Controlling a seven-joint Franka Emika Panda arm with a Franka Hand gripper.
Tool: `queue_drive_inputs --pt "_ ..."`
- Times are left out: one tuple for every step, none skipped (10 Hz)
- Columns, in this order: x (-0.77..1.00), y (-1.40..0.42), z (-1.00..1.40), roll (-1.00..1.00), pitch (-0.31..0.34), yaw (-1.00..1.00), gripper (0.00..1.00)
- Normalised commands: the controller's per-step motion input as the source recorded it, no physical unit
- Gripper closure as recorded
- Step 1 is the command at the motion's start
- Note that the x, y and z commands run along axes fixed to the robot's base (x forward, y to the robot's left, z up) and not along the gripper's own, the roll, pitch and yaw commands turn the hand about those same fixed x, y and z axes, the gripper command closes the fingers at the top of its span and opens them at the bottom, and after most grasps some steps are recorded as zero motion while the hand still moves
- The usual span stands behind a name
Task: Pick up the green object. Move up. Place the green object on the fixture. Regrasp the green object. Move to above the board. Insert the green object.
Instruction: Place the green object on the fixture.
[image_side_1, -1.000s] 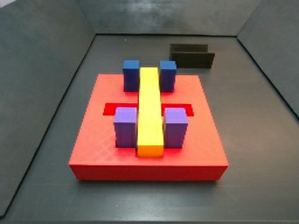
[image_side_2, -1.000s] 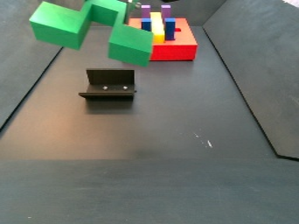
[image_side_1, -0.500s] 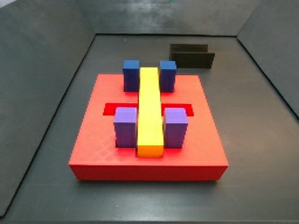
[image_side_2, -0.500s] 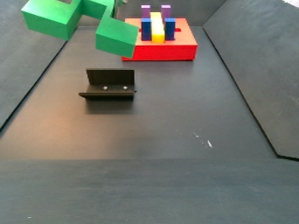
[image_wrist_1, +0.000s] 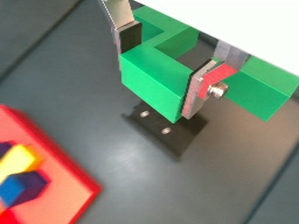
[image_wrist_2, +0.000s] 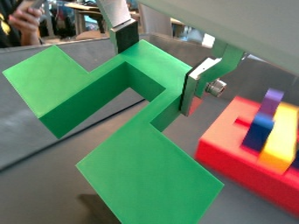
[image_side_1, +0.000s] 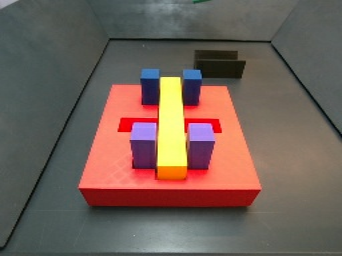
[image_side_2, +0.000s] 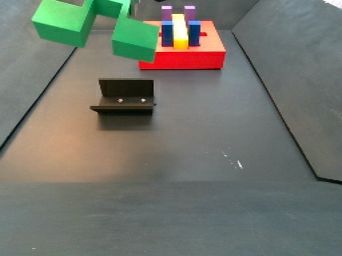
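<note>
In both wrist views the gripper (image_wrist_1: 163, 63) (image_wrist_2: 158, 66) is clamped on the green object (image_wrist_1: 158, 83) (image_wrist_2: 105, 105), held in the air above the fixture (image_wrist_1: 166, 129), with the board (image_wrist_1: 35, 188) (image_wrist_2: 251, 144) off to one side. In a side view the green object (image_side_2: 94, 25) hangs high at far left, above and beyond the fixture (image_side_2: 124, 98), left of the board (image_side_2: 187, 55). In a side view the board (image_side_1: 167, 150) lies near, the fixture (image_side_1: 221, 65) beyond it at far right.

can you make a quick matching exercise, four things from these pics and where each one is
1. green object
2. fixture
3. yellow bar
4. gripper

a. lying along the middle of the red board
b. standing on the floor, nothing on it
c. shut on the green piece, high above the floor
d. held in the air, clear of the floor

Pairs: 1-d, 2-b, 3-a, 4-c
</note>
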Motion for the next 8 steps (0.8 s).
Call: queue_drive_inputs --pt "0.56 -0.04 0.00 -0.91 0.634 -0.08 1.00" --pt "0.47 0.00 -0.04 -0.92 0.331 -0.08 1.00" --pt "0.53 0.00 -0.19 -0.79 0.254 -0.02 1.00" --pt "0.53 0.00 -0.18 -0.79 0.269 -0.02 1.00" --pt "0.53 0.00 -0.15 -0.82 0.289 -0.02 1.00" --pt "0.50 0.00 -0.25 -0.73 0.254 -0.01 1.00" --pt "0.41 -0.05 -0.33 -0.61 0.126 -0.03 1.00" --pt "0.49 -0.03 -0.38 -0.57 0.291 -0.02 1.00"
